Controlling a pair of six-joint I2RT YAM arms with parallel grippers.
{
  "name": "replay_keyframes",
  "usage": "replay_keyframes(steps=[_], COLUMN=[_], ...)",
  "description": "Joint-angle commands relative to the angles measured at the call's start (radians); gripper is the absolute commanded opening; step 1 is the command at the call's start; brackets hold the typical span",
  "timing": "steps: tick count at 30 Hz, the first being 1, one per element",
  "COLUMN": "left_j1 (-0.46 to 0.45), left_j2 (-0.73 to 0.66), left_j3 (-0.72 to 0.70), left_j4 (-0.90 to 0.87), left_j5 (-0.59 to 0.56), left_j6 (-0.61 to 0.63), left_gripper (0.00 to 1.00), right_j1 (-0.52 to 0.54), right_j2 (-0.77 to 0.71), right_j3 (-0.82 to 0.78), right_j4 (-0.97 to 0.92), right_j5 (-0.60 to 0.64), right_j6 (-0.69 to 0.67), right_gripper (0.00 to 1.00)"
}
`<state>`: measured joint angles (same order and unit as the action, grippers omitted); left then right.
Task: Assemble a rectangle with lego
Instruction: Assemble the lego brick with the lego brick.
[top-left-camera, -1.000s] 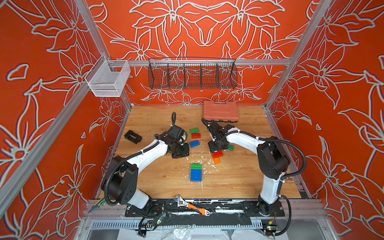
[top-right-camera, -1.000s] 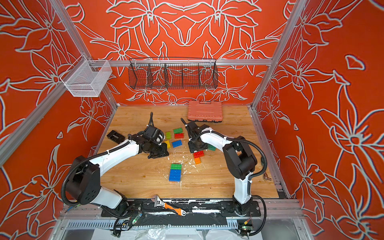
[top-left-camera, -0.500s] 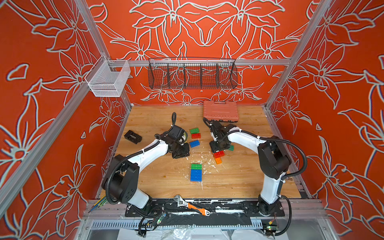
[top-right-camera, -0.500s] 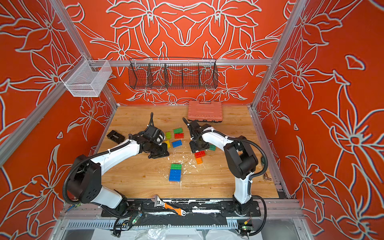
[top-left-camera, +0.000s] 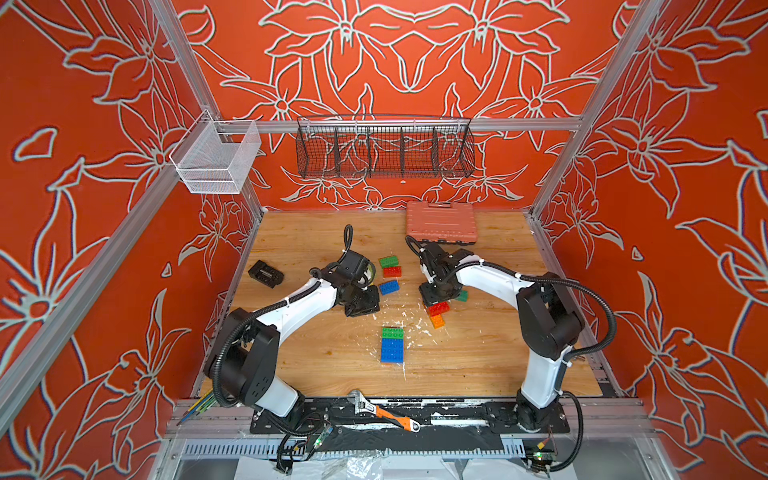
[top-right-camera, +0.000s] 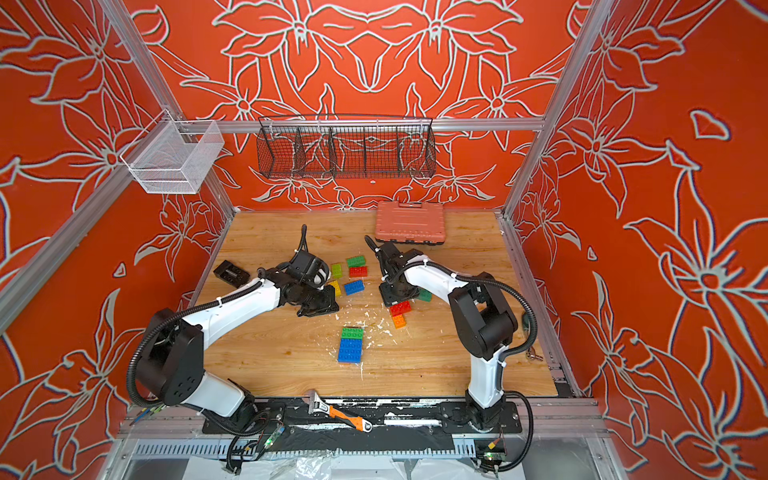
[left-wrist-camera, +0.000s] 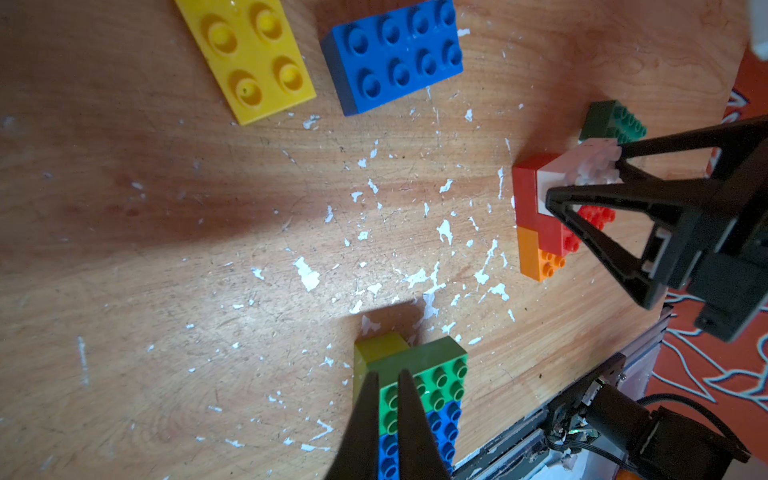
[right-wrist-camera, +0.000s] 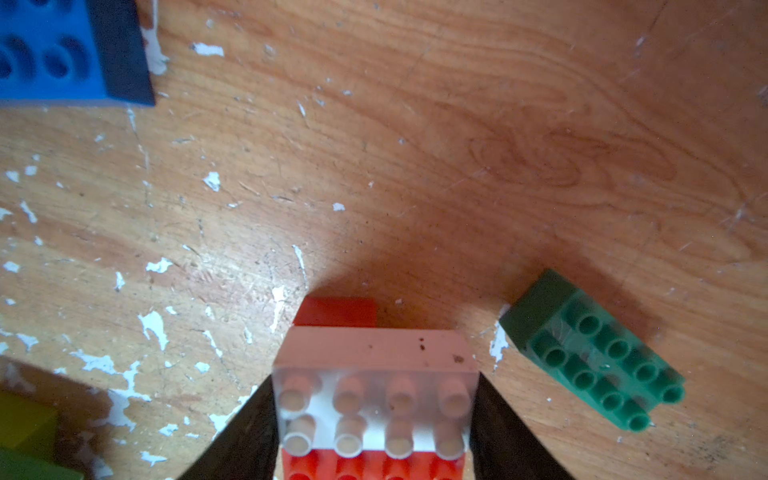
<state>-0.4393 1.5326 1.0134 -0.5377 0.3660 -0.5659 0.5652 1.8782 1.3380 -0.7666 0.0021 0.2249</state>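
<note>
Lego (top-left-camera: 389, 286) lies scattered across the middle of the table (top-left-camera: 332, 370) in both top views. A green-and-blue stack (top-left-camera: 392, 349) sits nearest the robot. A red brick (top-left-camera: 438, 308) touches an orange brick (top-left-camera: 437, 321) under the right gripper (top-left-camera: 435, 296). The left gripper (top-left-camera: 362, 305) hangs apart from the stack.

From the left wrist, the left gripper (left-wrist-camera: 387, 382) has its tips pressed together on nothing, above the stack's green end. Farther off, the right gripper (left-wrist-camera: 586, 176) straddles a white brick (left-wrist-camera: 582, 166) perched on the red one.

From the right wrist, the fingers (right-wrist-camera: 498, 415) clamp the white brick (right-wrist-camera: 374, 374) by its short ends. Bare red studs show along one side, so it sits offset. A dark green brick (right-wrist-camera: 594, 353) lies just beside it, not touching.

The step looks like seating white on red. To do it well, square the edges first and then press straight down, since a tilted push could skid the red brick. The idle left gripper could brace it.
</note>
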Motion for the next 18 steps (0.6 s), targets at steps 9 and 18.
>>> replay_keyframes(steps=[9,18], left_j1=[0.004,0.004], left_j2=[0.022,0.006], left_j3=[0.035,0.019], left_j4=[-0.008,-0.009], left_j5=[0.006,-0.003], left_j6=[-0.004,-0.008], left_gripper=[0.10,0.10], right_j1=[0.061,0.079], right_j2=[0.062,0.085], right_j3=[0.047,0.106], right_j4=[-0.121,-0.173], right_j5=[-0.011,0.035], right_j6=[-0.020,-0.022], right_gripper=[0.26,0.35])
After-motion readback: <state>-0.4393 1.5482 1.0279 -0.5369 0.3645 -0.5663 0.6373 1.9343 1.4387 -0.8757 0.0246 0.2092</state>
